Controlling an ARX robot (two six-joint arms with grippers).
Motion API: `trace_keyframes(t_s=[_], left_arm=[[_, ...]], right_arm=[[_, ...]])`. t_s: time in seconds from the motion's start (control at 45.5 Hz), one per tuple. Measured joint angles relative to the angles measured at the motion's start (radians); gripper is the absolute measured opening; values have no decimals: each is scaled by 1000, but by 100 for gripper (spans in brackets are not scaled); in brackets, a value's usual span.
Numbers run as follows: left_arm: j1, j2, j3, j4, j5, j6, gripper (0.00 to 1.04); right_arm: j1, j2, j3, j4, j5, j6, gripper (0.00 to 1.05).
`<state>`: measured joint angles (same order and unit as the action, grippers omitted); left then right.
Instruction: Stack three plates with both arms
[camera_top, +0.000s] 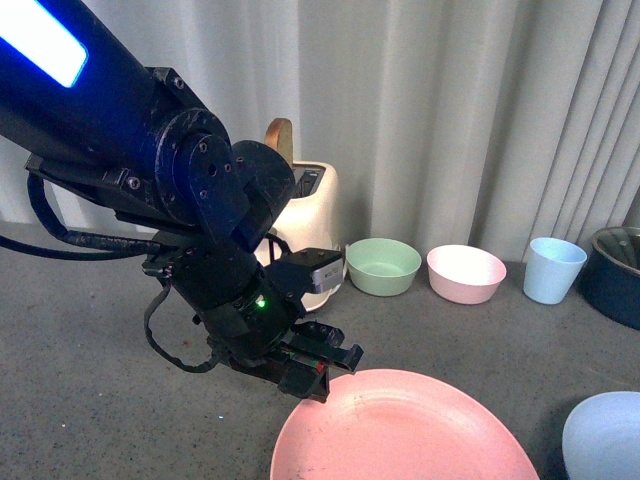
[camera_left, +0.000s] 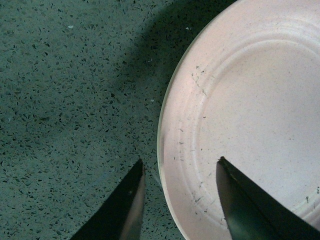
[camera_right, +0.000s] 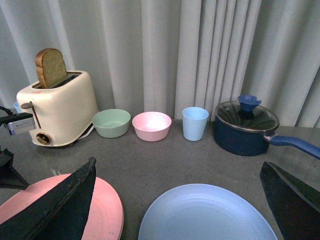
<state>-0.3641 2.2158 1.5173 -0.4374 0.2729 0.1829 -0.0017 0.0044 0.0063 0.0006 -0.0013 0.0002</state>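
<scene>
Staged kitchen-style setup; speckled grey countertop (camera_right: 165, 160); along the far edge a cream toaster (camera_right: 57, 107) with bread slice (camera_right: 51, 67), green bowl (camera_right: 111, 122), pink bowl (camera_right: 151, 125), blue cup (camera_right: 195, 123); lidded navy pot (camera_right: 245, 127) far right; pleated grey curtain (camera_right: 165, 50) behind.

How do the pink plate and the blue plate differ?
The pink plate lies left of the blue plate. The open left gripper straddles the pink plate's rim; nothing grips the blue plate. The pink plate shows scuff marks; the blue plate looks clean. Both are round and shallow.
</scene>
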Motion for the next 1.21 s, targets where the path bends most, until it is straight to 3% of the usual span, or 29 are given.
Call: trace_keyframes(t_s=[0.176,0.308,0.615,0.681,0.725,0.835,1.076,1.208], left_arm=[[27,-56,-7,31,22,0,74],[71,-245,-110,179,-10,43,99],[144,-815,-587,490,-104,212,97],[145,-955,-771,784,-347,84,83],[161,-1047,-881,917,-426,-16,74],[208,-1191,-1056,1032,-435,-126,53],[257,-1314,-1254,1061,-371,-169,5],[284,-1390,-1320,1061,-352,-180,4]], right_arm=[[0,0,0,0,0,0,97],[0,0,0,0,0,0,97],[0,0,0,0,0,0,97],[0,0,0,0,0,0,97],[0,0,0,0,0,0,97],[0,0,0,0,0,0,97],[0,0,0,0,1,0,97],[0,0,0,0,0,0,97]])
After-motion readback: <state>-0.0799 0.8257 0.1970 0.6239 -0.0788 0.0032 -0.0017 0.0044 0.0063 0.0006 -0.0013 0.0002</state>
